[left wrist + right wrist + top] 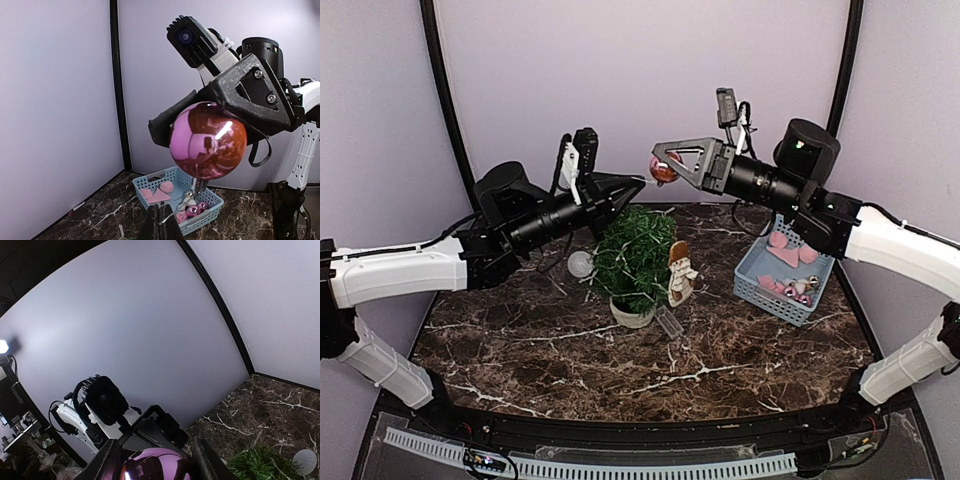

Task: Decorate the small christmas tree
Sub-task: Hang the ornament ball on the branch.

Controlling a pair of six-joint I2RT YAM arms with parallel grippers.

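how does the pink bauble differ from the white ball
The pink bauble is glossy pink, the white ball pale. The pink bauble is gripped aloft in the right tool; the white ball lies on the table beside the small christmas tree. Both are round.

I see plain pale lilac-grey walls (640, 80) at nine, twelve and three o'clock, joined by thin black vertical corner strips (440, 90). A dark brown marble-patterned tabletop with white veins (740, 350) fills my overhead view, and a black curved rim (620, 430) edges it at six o'clock.
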